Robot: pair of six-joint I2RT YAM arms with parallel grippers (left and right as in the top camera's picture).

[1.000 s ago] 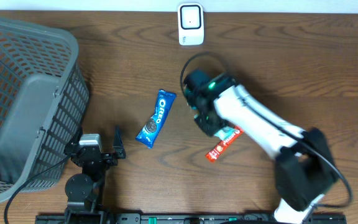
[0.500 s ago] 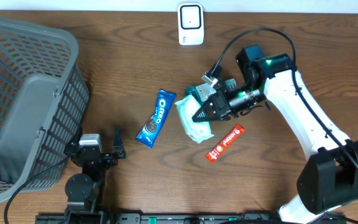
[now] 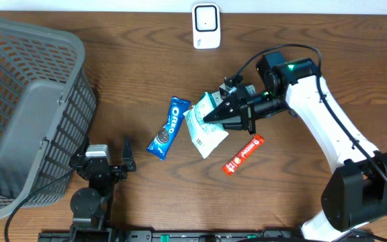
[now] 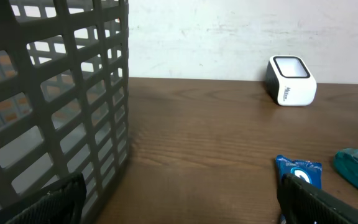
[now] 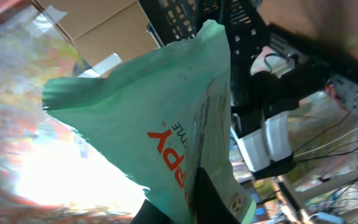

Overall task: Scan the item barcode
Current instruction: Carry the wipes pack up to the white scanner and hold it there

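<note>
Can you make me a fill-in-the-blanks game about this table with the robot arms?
The right gripper has its jaws shut on a mint ____ pouch.
The blue pack on the table says ____.
The snack stick on the table is ____.
The grey basket stands on the ____ arm's side.
Missing words: green, Oreo, red, left.

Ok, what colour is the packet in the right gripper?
Mint green packet, orange-red lettering; right wrist view shows it best.
</note>
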